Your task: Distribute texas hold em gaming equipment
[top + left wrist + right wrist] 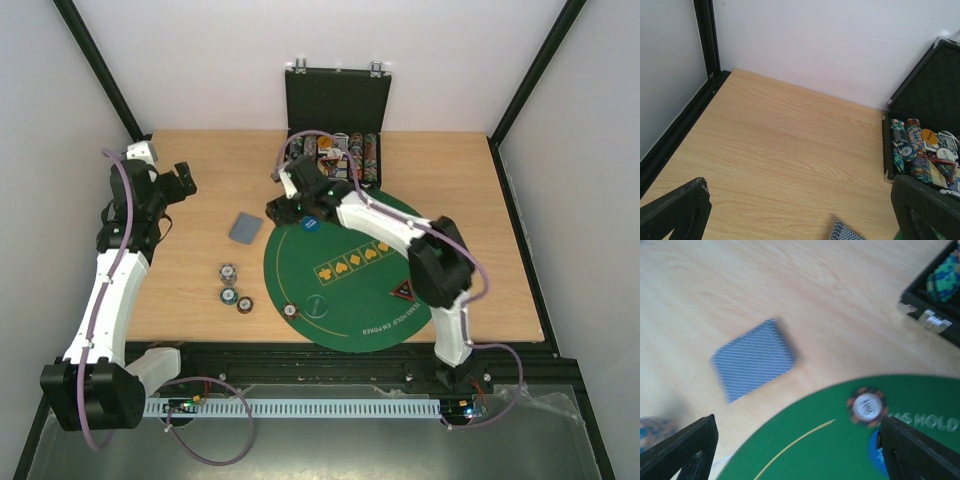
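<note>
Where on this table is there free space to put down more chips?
Bare wood: right of the green mat to the table edge; also behind the card deck, left of the black case. Crowded: left of the mat, where the deck and poker chips lie.

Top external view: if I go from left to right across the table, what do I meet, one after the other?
left gripper → deck of grey-blue playing cards → single chip at the green mat's near-left edge → blue button → black-and-red triangular marker
</note>
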Tool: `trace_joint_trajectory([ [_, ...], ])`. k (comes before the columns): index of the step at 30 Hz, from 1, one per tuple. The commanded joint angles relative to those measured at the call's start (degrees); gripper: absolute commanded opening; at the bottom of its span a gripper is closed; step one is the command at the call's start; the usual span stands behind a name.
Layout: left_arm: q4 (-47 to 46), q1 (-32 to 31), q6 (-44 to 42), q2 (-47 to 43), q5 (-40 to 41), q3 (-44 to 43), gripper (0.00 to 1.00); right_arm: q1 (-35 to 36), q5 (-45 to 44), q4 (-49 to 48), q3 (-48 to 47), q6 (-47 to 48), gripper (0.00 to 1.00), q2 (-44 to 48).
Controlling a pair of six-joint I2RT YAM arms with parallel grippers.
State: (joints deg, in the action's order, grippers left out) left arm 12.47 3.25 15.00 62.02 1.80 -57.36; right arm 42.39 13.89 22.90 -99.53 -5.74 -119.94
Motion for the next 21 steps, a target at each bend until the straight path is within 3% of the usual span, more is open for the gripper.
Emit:
trace_joint_trajectory([
  [1, -0.48, 0.18, 0.17, 0.35, 0.66, -0.21, 0.99, 6.73, 1.20, -12.93, 16.99, -5.46, 0.87, 12.65],
  [5, -0.43, 0.18, 0.38, 0.47, 0.22, -0.27, 1.00, 14.36, -1.74, -18.31, 27.33, -5.10, 0.89, 17.82],
  [10, -0.34, 0.23, 0.37, 0.47, 0.86, -0.28, 1.00, 21.98, -5.65, -20.74, 32.98, -4.21, 0.90, 18.55],
  [21, -0.29, 0.18, 0.38, 0.99, 1.18, -0.29, 1.00, 28.13, -7.42, -20.46, 29.78, -2.19, 0.90, 8.99],
])
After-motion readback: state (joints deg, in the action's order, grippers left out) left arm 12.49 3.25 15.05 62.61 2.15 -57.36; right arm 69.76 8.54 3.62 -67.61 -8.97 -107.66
